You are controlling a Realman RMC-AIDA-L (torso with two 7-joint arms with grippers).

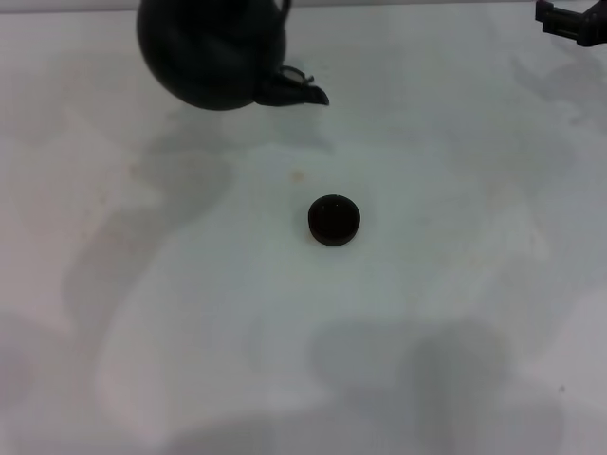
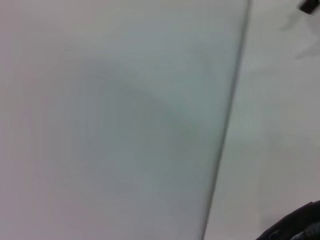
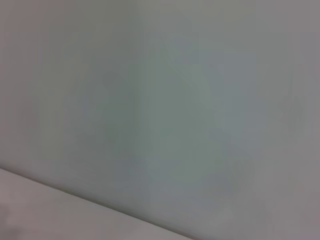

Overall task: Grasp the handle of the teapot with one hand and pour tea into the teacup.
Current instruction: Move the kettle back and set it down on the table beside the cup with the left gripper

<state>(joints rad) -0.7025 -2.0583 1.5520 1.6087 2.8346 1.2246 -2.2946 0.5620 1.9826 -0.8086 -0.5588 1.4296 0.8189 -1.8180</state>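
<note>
The black teapot [image 1: 213, 47] is at the top left of the head view, cut off by the upper edge. Its short spout [image 1: 296, 91] points right and slightly down, toward the table's middle. A shadow lies on the table below and beside it. The handle is out of view past the top edge. The small dark teacup [image 1: 334, 220] stands upright in the middle of the white table, apart from the pot. My left gripper does not show. A black part of my right gripper [image 1: 571, 21] sits at the far top right corner, away from both objects.
The white table [image 1: 303, 360] carries faint grey shadows and a small speck [image 1: 297, 175] near the cup. The left wrist view shows the table's edge [image 2: 227, 125], a dark shape [image 2: 295, 227] at one corner and a small dark part [image 2: 310, 6] farther off. The right wrist view shows only pale surface.
</note>
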